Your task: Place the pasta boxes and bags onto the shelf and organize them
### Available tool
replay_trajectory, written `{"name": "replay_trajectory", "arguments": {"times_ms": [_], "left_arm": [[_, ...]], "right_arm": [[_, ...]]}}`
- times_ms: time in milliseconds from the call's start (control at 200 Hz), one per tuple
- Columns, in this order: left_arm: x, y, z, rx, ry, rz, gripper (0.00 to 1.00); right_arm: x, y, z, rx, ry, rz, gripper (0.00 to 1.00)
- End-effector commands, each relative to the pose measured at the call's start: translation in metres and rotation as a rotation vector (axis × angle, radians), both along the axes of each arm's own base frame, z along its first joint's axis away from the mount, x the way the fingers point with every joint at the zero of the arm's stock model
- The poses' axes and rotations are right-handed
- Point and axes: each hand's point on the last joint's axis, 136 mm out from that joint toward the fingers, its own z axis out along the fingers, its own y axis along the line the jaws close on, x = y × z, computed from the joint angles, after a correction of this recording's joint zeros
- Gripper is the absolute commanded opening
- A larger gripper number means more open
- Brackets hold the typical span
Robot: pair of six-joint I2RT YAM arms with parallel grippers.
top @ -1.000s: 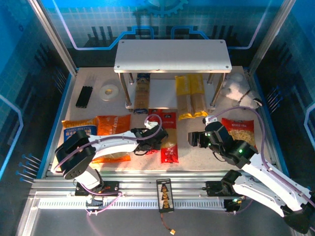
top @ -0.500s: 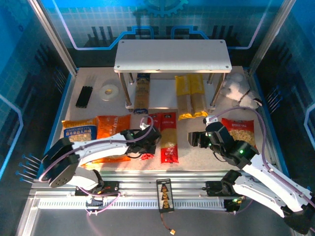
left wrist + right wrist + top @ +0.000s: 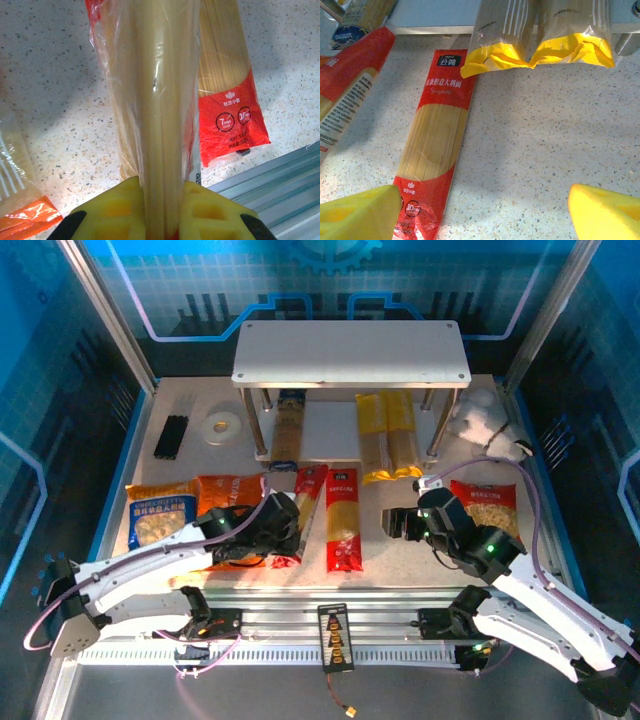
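**Clamping a long red clear-windowed spaghetti pack (image 3: 150,100) in your left gripper (image 3: 161,200)**

Your left gripper's yellow pads (image 3: 120,205) are clenched on the near end of that pack, and its far end points toward the two-tier white-board shelf (image 3: 350,352). A second red spaghetti pack (image 3: 342,518) lies flat on the speckled table (image 3: 400,560) just to its right. Your right gripper (image 3: 482,212) hangs released, fingers spread wide, over the table beside that flat pack. On the shelf's lower board, two yellow spaghetti packs (image 3: 385,435) lie side by side, their near ends past the front edge, with a blue-and-yellow spaghetti pack (image 3: 288,428) at the left. A crinkly blue-orange pasta bag (image 3: 160,512) and an orange pasta bag (image 3: 228,490) lie on the table at the left. A red windowed pasta bag (image 3: 485,505) lies at the right.
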Motion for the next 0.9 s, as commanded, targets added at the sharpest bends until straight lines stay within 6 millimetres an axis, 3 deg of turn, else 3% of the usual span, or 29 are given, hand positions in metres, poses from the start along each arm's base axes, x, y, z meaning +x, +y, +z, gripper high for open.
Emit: {"name": "replay_trajectory", "arguments": {"times_ms": [0,330,455,630,896], "left_arm": [[0.031,-0.012,0.057,-0.087,-0.205,0.007,0.00],[0.080,-0.050,0.104,-0.149,-0.345,-0.013,0.00],[0.106,-0.056,0.117,-0.146,-0.398,0.007,0.00],[0.152,-0.052,0.116,-0.085,-0.427,0.062,0.00],[0.215,-0.045,0.091,-0.019,-0.421,0.123,0.00]], "right_arm": [[-0.001,0.006,0.010,0.040,-0.008,0.008,0.87],[-0.001,0.012,0.010,0.026,0.002,0.029,0.87],[-0.001,0.013,0.010,0.023,0.002,0.035,0.87],[-0.001,0.015,0.011,0.018,0.006,0.050,0.87],[-0.002,0.011,0.017,0.004,-0.013,0.049,0.88]]}}
